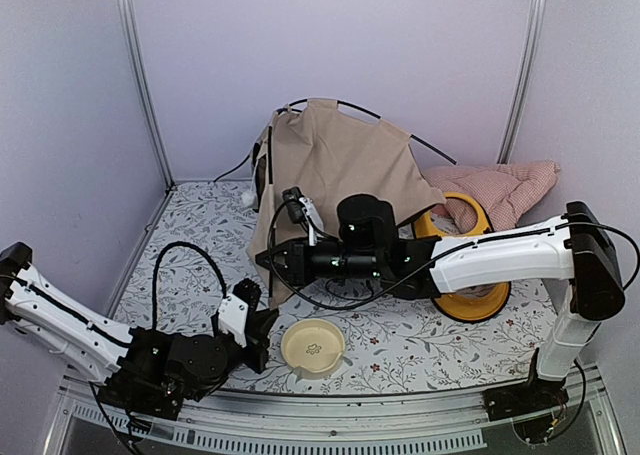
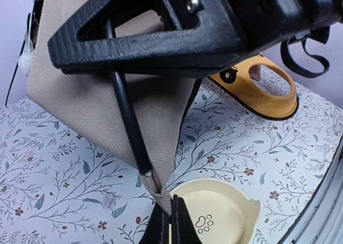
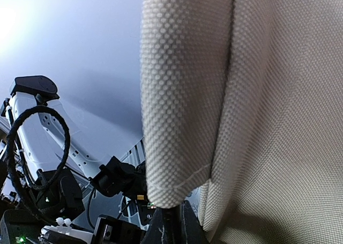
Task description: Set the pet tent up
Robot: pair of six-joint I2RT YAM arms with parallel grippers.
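In the overhead view, the tent [image 1: 330,165] stands half raised at the back of the bench [image 1: 190,265]. Its fabric hangs slack off bowed black poles. The right hand [image 1: 272,260] reaches across to the tent's near front edge. The left hand [image 1: 265,325] points up at the same low corner from beside the bowl [image 1: 313,347]. The feeder [image 1: 470,300] and cushion [image 1: 500,190] lie behind the right arm, away from the work.

In the left wrist view, the left hand [image 2: 171,222] is pinched tight on the very tip of the tent [image 2: 91,99] corner. A pole [image 2: 128,115] runs down into that corner's pocket just above the fingers. The right hand [image 2: 102,53] is clamped across the upper part of this pole. The step looks to be seating the pole end in the corner. It would go best with the left hand holding the corner firm and low. The right hand should push the pole along its own line, not sideways, or the tip may slip out of the pocket.

In the right wrist view, the right hand [image 3: 170,228] is closed at the foot of a fabric fold of the tent [image 3: 182,94]. Whether it bites pole, cloth or both is hidden. A gentle bow in the pole is needed, but too much load could tear the pinched corner free.
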